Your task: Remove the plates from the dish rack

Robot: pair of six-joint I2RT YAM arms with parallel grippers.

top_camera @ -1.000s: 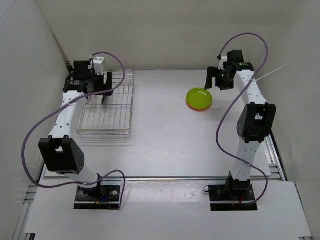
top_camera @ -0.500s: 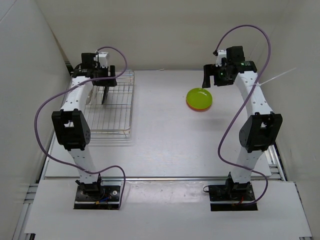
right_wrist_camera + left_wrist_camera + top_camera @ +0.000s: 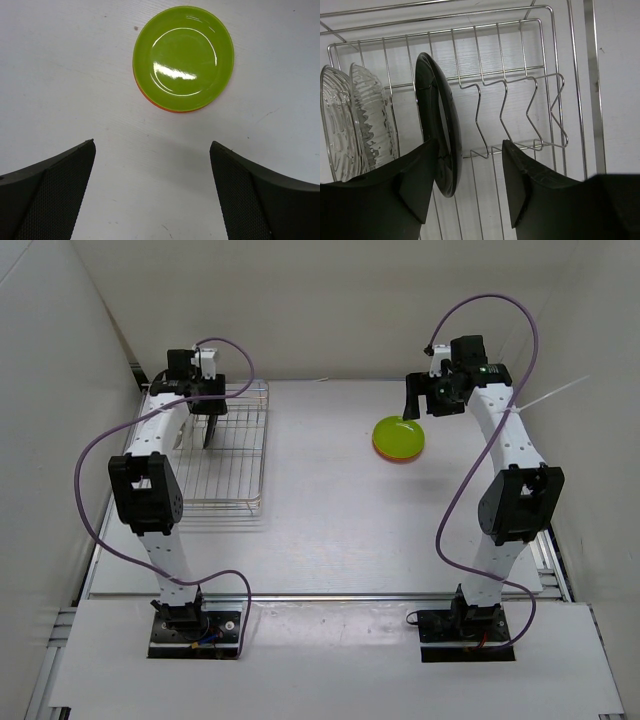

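Observation:
The silver wire dish rack (image 3: 222,475) stands at the left of the table and also shows in the left wrist view (image 3: 520,100). In it the glossy black plate (image 3: 440,135) stands on edge, with the clear textured plate (image 3: 370,120) to its left. My left gripper (image 3: 208,428) (image 3: 467,190) is open over the back of the rack. The black plate's near rim lies between its fingers, close to the left one. The lime green plate (image 3: 399,434) (image 3: 183,57) lies on the orange plate (image 3: 386,453) (image 3: 150,102) on the table. My right gripper (image 3: 415,400) (image 3: 152,195) is open and empty above them.
The rack's zigzag wire dividers (image 3: 520,115) to the right of the black plate hold nothing. White walls close the table in at the left, back and right. The arm cables (image 3: 90,470) loop beside each arm.
My left arm has swung down and back, bringing its gripper over the back of the rack by the black plate. My right gripper has risen slightly, still open above the stacked plates.

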